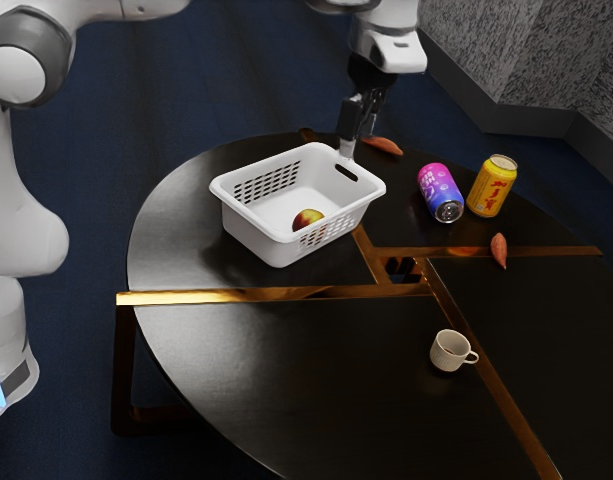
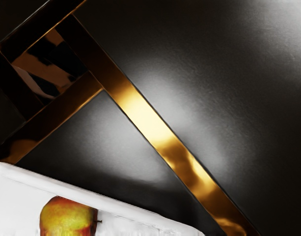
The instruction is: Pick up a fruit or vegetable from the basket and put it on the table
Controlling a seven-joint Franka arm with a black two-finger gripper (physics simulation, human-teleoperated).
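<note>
Directions follow a clock face laid over the exterior view, with twelve at its top. The black two-finger gripper (image 1: pixel 357 138) points downward at about one o'clock from the middle of the white plastic basket with slotted walls (image 1: pixel 251 232). Its fingers stand apart with nothing between them, so the hand is released. One fingertip appears right by the basket's rim near the dark handle hole; whether it touches, I cannot tell.

The red-and-yellow round apple (image 1: pixel 308 221) lies inside the basket, toward five o'clock from its middle and near the slotted wall. The wrist view also has the apple within the basket, close to the rim, with a short dark stem.

The basket rests on the round black table with glossy golden-brown metal strips (image 1: pixel 256 350). Beyond the gripper, at two o'clock from the basket, is a tapered orange-red sweet potato (image 1: pixel 383 146). At three o'clock a pink, purple and blue metal can (image 1: pixel 439 188) lies on its side, its silver end facing about five. Just beside it, farther out, a yellow metal can with red markings (image 1: pixel 491 188) stands upright. A second, smaller orange-red sweet potato (image 1: pixel 499 250) lies at six o'clock from the yellow can. Between four and five o'clock from the basket, well apart, a small off-white cup with a handle (image 1: pixel 448 352) stands upright.
</note>
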